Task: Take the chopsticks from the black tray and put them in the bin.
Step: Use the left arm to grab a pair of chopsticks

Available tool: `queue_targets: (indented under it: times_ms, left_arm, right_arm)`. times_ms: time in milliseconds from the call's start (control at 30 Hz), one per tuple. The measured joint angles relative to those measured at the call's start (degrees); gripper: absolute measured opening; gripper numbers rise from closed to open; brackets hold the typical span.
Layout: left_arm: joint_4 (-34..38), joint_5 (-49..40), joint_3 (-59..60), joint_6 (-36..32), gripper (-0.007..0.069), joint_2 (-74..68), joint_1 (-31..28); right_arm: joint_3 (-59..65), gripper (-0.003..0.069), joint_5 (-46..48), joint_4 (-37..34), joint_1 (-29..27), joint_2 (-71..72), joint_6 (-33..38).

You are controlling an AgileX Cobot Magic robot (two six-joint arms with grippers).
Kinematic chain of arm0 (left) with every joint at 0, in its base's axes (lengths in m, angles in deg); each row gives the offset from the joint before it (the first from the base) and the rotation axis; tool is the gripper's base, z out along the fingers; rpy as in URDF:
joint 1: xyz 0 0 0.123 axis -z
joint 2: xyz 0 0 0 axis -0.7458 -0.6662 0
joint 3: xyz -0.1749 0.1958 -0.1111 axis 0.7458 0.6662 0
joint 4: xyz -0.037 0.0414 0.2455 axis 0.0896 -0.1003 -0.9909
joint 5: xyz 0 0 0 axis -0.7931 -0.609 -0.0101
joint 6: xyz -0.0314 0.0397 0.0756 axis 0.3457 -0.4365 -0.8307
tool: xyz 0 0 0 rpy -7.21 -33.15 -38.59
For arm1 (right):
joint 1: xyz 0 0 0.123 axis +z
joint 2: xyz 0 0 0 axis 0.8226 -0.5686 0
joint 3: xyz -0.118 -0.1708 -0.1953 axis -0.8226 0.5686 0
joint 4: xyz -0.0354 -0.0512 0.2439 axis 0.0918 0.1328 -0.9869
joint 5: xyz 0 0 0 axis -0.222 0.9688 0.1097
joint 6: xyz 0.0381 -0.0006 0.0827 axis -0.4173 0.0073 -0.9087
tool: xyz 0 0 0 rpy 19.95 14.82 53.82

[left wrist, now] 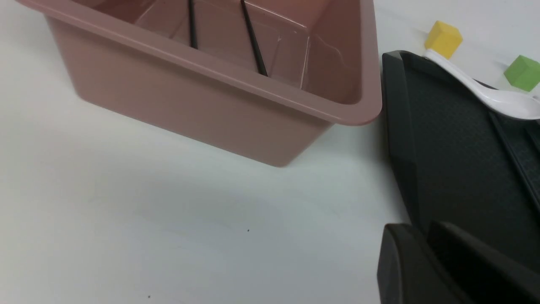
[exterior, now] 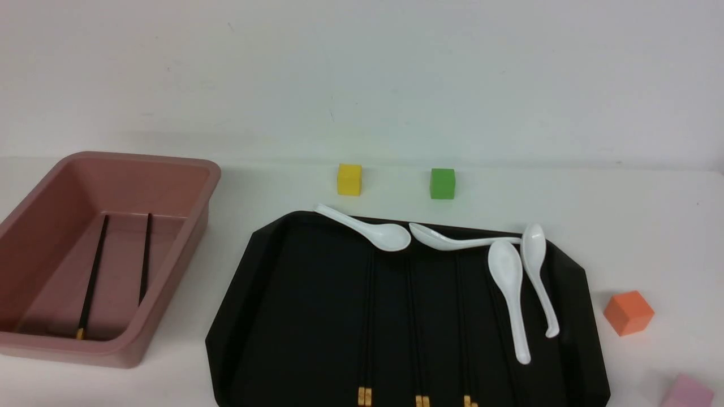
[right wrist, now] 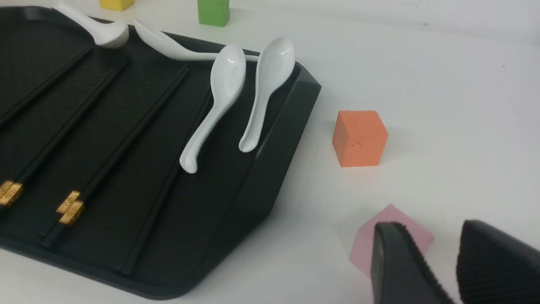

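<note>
Three pairs of chopsticks (exterior: 412,322) lie side by side in the tray (exterior: 294,316), their golden ends toward the robot. Another dark stick (right wrist: 168,181) lies by a spoon (right wrist: 215,101); whether it is one or a pair is unclear. Two more sticks (exterior: 95,271) lie apart in the bin (exterior: 175,254), to the left of the tray; one shows its golden end.

Four white spoons (exterior: 390,237) are in the tray, two along its far edge and two toward its right side. Beyond the tray stand a yellow block (exterior: 349,180) and a green block (exterior: 443,183); an orange block (exterior: 628,312) and a pink block (exterior: 687,392) sit to its right.

The left gripper (left wrist: 426,230) has its fingers close together, and whether they meet cannot be told; nothing shows in its grasp. The right gripper (right wrist: 430,228) is partly open, its fingertips apart with nothing held between them.
</note>
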Motion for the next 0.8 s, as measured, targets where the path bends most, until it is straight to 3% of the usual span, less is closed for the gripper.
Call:
queue_targets:
  times_ms: [800]
  left_arm:
    - [0.4, 0.0, 0.0, 0.1, 0.0113, 0.0, 0.0]
  right_arm:
    - [0.0, 0.0240, 0.0, 0.0, 0.0, 0.0, 0.0]
